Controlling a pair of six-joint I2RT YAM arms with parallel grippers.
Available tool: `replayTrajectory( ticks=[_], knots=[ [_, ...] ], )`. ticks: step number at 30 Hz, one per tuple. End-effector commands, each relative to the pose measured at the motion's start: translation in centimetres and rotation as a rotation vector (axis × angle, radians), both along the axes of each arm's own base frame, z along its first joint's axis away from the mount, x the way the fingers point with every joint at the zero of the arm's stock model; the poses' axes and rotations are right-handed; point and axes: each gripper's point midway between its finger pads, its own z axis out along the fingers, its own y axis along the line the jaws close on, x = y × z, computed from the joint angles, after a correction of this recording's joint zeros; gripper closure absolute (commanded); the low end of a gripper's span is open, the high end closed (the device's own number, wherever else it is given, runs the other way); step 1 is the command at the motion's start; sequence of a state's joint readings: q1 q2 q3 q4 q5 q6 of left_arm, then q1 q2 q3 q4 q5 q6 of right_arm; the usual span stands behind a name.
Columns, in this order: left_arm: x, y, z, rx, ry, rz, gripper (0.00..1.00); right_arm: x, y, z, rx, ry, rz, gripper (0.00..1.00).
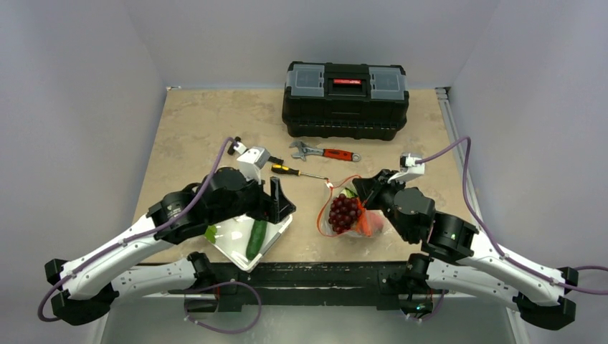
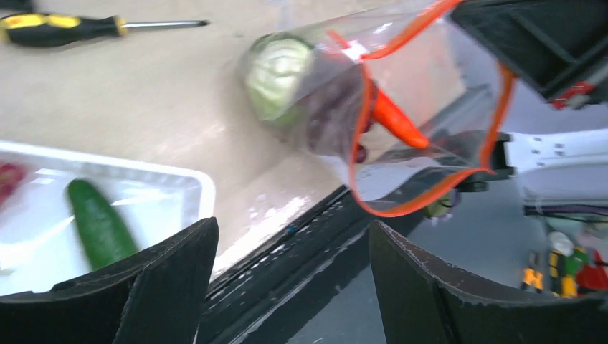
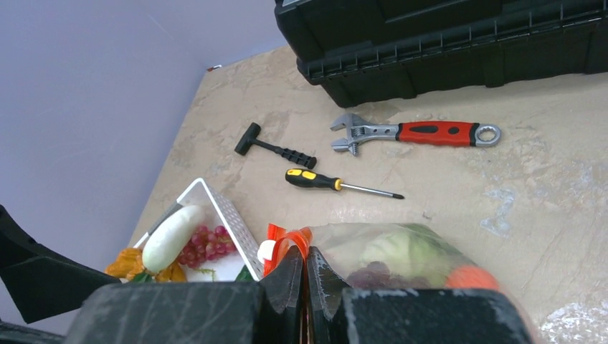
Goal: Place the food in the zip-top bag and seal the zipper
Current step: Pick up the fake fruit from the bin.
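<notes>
Pinching the zipper (image 2: 362,122) of the unsealed zip-top bag (image 2: 437,86), right gripper (image 3: 305,261) held cabbage (image 2: 276,72), carrot (image 2: 398,122), probably grapes (image 1: 344,210) bagged; left gripper (image 2: 292,226) spread empty, cucumber (image 1: 256,239) lay unbagged at lower left.

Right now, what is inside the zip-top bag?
The zip-top bag holds a cabbage, grape bunch and carrot; whatever lies beneath them is covered.

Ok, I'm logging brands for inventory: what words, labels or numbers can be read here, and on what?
No text can be read.
The toolbox: a red strip on its lid, too small to read.
The wrench: a dark inset on its red handle, no legible letters.
</notes>
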State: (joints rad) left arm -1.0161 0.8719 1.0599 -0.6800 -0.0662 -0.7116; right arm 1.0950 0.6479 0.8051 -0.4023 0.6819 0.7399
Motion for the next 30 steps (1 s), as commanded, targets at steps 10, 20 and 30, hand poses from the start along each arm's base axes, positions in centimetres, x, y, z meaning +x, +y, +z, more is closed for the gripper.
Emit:
replayTrajectory(
  ticks=[10,20,30],
  knots=[
    [3.0,13.0,-8.3,0.507,-0.059,0.468,0.17,0.5,0.3,2.6,0.063,-0.063,-0.01,1.0],
    [6.8,13.6,-11.9,0.846,-0.044,0.444,0.14,0.3,0.1,2.5,0.069,-0.06,-0.006,1.0],
    [9.6,13.0,-15.3,1.237,0.046,0.167,0.16,0.0,-0.1,2.5,0.081,-0.058,0.001,1.0]
  ],
)
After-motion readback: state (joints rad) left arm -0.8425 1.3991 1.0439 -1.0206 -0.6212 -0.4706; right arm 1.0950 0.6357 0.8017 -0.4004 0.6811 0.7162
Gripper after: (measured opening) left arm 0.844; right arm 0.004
